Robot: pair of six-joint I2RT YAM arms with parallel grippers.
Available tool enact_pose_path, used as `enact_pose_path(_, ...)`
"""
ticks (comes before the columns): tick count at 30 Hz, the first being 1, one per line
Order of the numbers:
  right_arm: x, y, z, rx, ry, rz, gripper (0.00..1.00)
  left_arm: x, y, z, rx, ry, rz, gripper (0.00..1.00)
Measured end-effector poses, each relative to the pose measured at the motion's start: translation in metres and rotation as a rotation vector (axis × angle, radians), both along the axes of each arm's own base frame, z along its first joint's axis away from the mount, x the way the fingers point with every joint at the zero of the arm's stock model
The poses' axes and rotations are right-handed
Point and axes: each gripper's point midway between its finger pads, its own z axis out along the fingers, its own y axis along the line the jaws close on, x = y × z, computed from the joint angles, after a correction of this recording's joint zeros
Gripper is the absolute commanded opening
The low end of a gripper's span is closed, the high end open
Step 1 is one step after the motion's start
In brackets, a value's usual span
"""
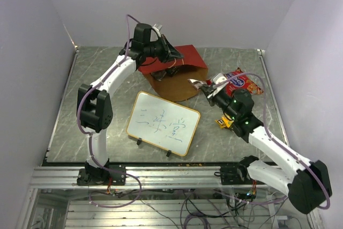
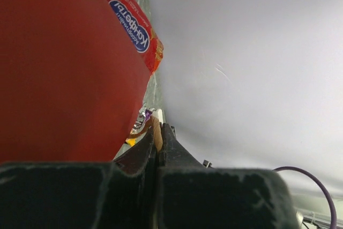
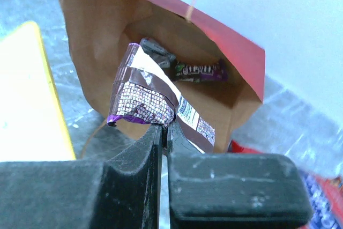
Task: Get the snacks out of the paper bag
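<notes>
Grey marbled bench (image 1: 91,63) carrying four things.
The red paper bag (image 1: 187,57) lies on its side at the far middle. The whiteboard (image 1: 163,123) rests in front of it, the red chip bag (image 1: 238,81) to its right, and a small yellow packet (image 1: 221,123) nearer the front.

A grey, marbled, stone-look table top (image 1: 230,60) is enclosed on three sides by plain pale lilac-white walls (image 1: 171,4). Its near edge is bordered by a silver slotted aluminium rail (image 1: 177,178), beneath which loose dark cables (image 1: 209,207) are seen. The scene is lit softly and evenly, and only faint shadows are cast.
</notes>
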Motion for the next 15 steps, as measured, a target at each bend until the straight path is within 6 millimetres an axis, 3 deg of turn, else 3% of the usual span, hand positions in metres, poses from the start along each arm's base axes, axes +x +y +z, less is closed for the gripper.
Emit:
enact_pose_path(7,-0.018,-0.045,-0.005,0.213,0.238,-0.28,0.0,-0.005,0.004,-0.013,-0.004,0.036,0.025,0.07)
enact_pose_path(15,-0.016,-0.121,-0.038,0.169,0.451,-0.803,0.0,-0.004,0.004,-0.001,-0.022,0.013,0.034,0.07)
